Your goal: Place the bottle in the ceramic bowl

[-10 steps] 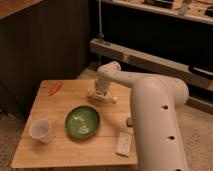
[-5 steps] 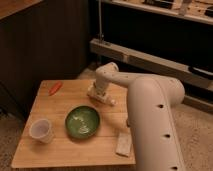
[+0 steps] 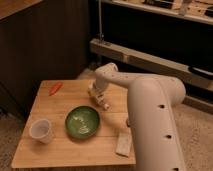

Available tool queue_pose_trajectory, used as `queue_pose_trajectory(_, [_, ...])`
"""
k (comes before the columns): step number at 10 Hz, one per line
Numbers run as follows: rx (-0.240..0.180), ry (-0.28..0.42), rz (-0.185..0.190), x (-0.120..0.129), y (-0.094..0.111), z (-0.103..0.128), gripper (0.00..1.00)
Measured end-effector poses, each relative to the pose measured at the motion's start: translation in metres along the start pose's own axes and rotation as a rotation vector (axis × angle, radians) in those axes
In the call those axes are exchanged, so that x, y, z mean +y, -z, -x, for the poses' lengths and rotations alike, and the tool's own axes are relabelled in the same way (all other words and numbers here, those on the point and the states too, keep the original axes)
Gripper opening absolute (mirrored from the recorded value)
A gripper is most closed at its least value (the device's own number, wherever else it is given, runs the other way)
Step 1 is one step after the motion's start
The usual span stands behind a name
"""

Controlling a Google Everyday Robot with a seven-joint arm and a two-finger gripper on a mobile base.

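The ceramic bowl, dark green and glossy with pale speckles inside, sits empty in the middle of the wooden table. My gripper hangs low over the table just behind and to the right of the bowl, at the end of the white arm. A small pale cream shape with a white end, the bottle, shows at the gripper's tip, close to the table top. The gripper hides most of it, and I cannot tell whether it is gripped or only touched.
A translucent white cup stands at the front left. An orange-red object lies at the back left. A pale rectangular block lies at the front right edge. Dark cabinets and a metal shelf rail stand behind.
The gripper has shifted slightly to the left over the back of the table. The bowl, cup and block have not moved.
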Motion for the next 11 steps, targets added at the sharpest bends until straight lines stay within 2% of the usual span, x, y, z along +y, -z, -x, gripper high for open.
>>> queue_pose_trajectory(1, [-0.011, 0.006, 0.001, 0.003, 0.011, 0.004, 0.06])
queue_pose_trajectory(2, [-0.016, 0.007, 0.002, 0.005, 0.020, 0.008, 0.05])
queue_pose_trajectory(3, [-0.025, 0.015, 0.005, 0.009, 0.035, 0.013, 0.05])
queue_pose_trajectory(6, [-0.032, 0.040, 0.022, 0.021, 0.039, 0.009, 0.05])
queue_pose_trajectory(7, [-0.032, 0.057, 0.035, 0.034, 0.045, 0.005, 0.05])
queue_pose_trajectory(11, [-0.020, 0.072, 0.062, 0.062, 0.089, 0.006, 0.05])
